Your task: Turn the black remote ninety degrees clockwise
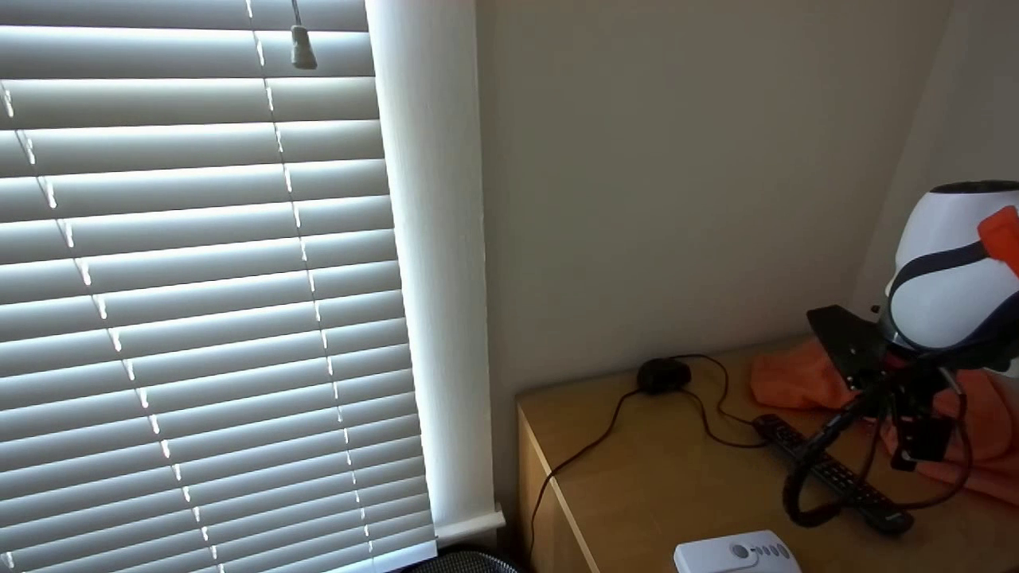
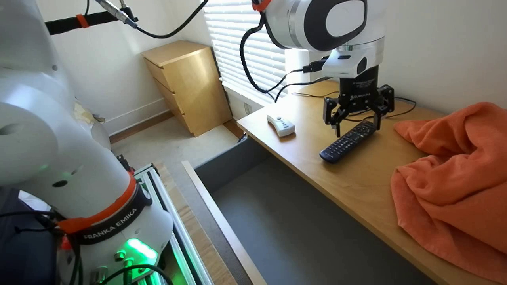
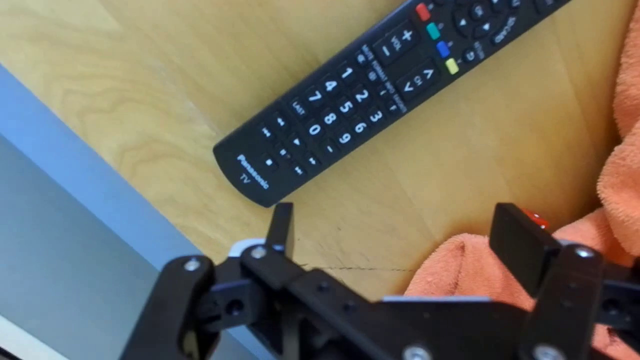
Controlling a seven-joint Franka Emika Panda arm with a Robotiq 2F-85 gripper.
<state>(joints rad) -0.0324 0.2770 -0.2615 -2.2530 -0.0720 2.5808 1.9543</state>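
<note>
The black remote (image 2: 346, 144) lies flat and slantwise on the wooden top (image 2: 368, 176). It shows in an exterior view (image 1: 832, 475), partly behind the gripper's cable. In the wrist view the remote (image 3: 345, 107) runs from middle left to upper right; its far end is out of frame. My gripper (image 2: 357, 129) points down with its fingers wide apart and nothing between them. In an exterior view one fingertip overlaps the remote's far end; I cannot tell the gap. In the wrist view the left fingertip of the gripper (image 3: 394, 215) appears just beside the remote's Panasonic end.
An orange cloth (image 2: 455, 166) lies bunched beside the remote. A white remote-like box (image 2: 281, 125) sits near the front edge. A black puck (image 1: 663, 376) with thin cables is by the wall. An open grey drawer (image 2: 293, 221) stands below the front edge.
</note>
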